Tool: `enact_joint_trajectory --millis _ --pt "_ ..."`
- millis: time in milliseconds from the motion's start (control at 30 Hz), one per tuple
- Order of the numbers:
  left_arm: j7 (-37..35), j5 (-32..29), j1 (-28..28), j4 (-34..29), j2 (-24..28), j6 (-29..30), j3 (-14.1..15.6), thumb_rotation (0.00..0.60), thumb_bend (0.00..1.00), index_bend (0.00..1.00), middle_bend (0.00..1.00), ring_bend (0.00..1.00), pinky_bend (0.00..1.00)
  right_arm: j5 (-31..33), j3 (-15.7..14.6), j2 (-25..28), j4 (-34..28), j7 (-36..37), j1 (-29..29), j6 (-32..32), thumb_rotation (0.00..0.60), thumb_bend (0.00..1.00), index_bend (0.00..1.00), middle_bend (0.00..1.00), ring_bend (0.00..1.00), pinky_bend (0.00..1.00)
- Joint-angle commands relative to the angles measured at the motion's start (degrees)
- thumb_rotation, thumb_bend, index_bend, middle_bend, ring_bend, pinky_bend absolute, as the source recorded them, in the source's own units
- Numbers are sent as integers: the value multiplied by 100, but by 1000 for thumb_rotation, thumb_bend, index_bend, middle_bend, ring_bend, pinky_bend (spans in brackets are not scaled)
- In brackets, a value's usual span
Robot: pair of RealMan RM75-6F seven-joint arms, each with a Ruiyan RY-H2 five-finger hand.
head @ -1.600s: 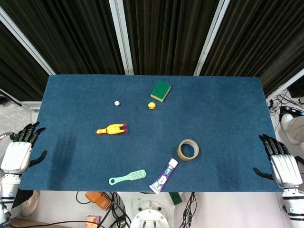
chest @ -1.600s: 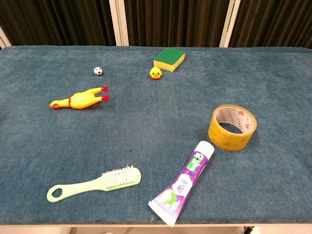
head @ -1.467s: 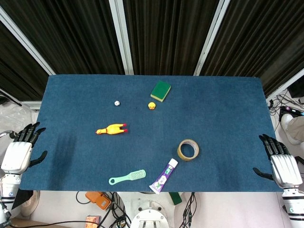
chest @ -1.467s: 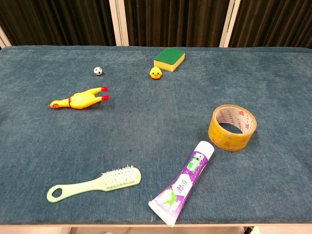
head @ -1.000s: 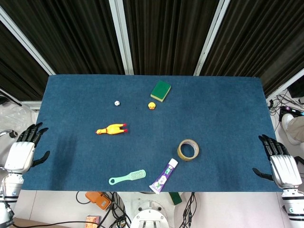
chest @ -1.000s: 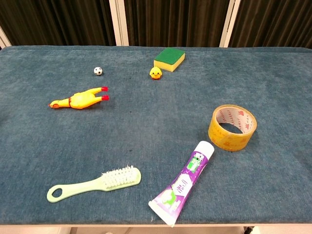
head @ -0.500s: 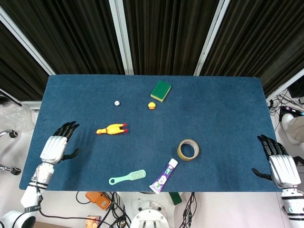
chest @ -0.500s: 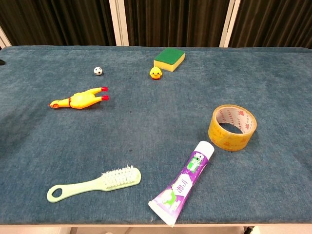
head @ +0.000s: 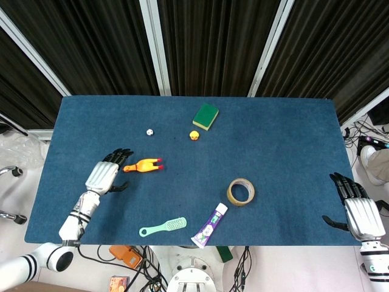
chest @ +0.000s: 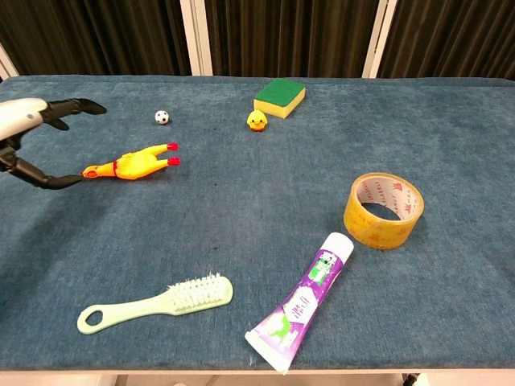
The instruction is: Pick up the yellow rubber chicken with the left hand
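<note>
While the left hand (head: 103, 176) hovers spread and unladen, the rubber chicken (head: 143, 165) lies crosswise (beak toward it).

Blue-carpeted table (head: 285, 134); dark curtains (head: 213, 42) behind; white posts (head: 153, 45).

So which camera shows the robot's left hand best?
The head view: the whole left hand shows from above, fingers spread, just left of the chicken. The chest view cuts it off at the frame edge, showing only part of it.
</note>
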Motion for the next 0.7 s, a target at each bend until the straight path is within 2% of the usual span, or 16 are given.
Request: enact_joint_trajectory --millis 33,100,433,700 --pt "58 -72 -112 75 -95 -114 -21 600 248 84 89 52 162 4 0 0 0 2 4 -9 600 213 70 126 158 192" --pt "87 -120 -188 135 -164 -174 -45 600 247 88 105 66 162 3 0 5 -4 3 10 -18 600 213 70 126 158 192" --pt "92 -325 -551 526 -481 -491 -146 600 251 232 215 159 198 15 -1 15 -14 8 18 -40 600 213 70 126 158 192" --pt "90 -342 -728 812 -757 -529 -130 600 264 282 273 210 240 31 0 27 -25 -9 30 -67 600 213 72 126 158 192"
